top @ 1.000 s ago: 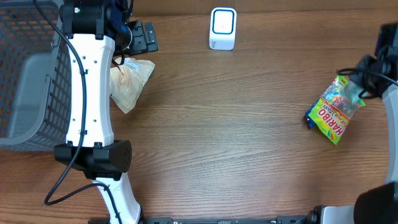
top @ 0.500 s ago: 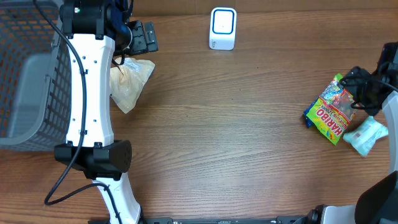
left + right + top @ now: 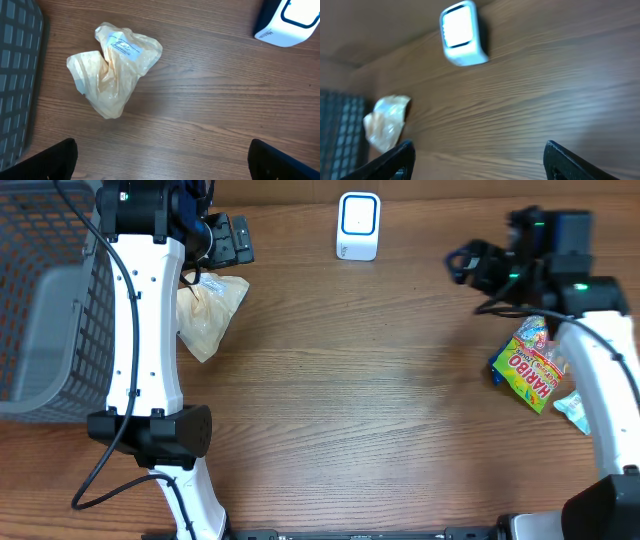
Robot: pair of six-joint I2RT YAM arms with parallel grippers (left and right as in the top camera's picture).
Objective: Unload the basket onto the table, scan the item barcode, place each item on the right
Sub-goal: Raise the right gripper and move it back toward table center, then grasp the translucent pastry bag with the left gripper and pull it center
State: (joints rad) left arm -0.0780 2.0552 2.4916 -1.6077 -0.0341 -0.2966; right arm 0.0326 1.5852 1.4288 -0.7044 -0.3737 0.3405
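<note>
The white barcode scanner stands at the table's far edge; it also shows in the left wrist view as the scanner and in the right wrist view as the scanner. A crumpled yellowish bag with a white label lies at the left, right under my left gripper, which is open and empty. In the left wrist view the bag sits beyond the gripper. My right gripper hangs open and empty to the right of the scanner, its fingers spread wide. A Haribo bag and a pale green packet lie at the right.
A grey mesh basket fills the far left of the table, and its wall edges the left wrist view. The left arm's white link stands over the table next to the yellowish bag.
My right gripper opened and let the pale green packet drop beside the Haribo bag. It then swung up and left toward the scanner. The left arm has not moved.
</note>
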